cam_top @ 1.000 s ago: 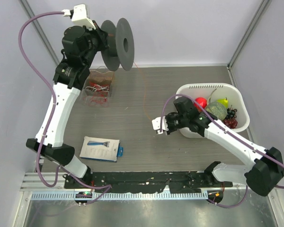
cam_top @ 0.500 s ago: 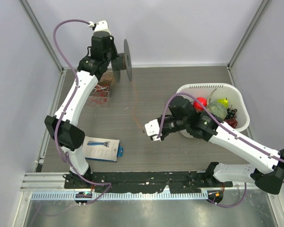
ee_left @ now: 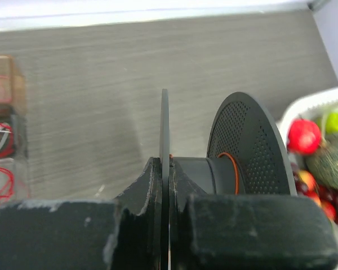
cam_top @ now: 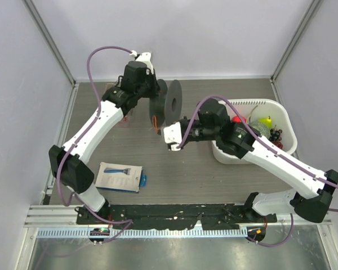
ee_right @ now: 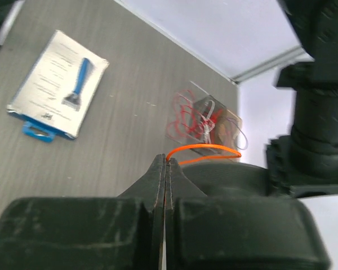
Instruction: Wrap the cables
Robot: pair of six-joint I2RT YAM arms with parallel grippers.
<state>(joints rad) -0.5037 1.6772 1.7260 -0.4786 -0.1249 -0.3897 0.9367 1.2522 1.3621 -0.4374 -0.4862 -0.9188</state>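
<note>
Orange cable (ee_right: 205,147) in right claw (ee_right: 166,161), spool (ee_left: 249,147) in left claw (ee_left: 164,164)

Overhead, we saw bright, even, diffuse light; no single source showed. Shadows on the table (cam_top: 186,180) were faint and soft-edged, even directly under the spool (cam_top: 173,104). Well on the near side of the spool, the metal strip (cam_top: 174,253) carried a dull white sheen. That view was sharp throughout.

On the left wrist we noted the spool's perforated flange crisp, the left gripper (ee_left: 164,174) in front of it dark and soft, and the basket (ee_left: 312,104) right of it blurred.

On the right wrist, the right gripper (ee_right: 165,169) was a black blur. The orange cable (ee_right: 205,147) read clearly, and the wall (ee_right: 214,22) was washed pale.
</note>
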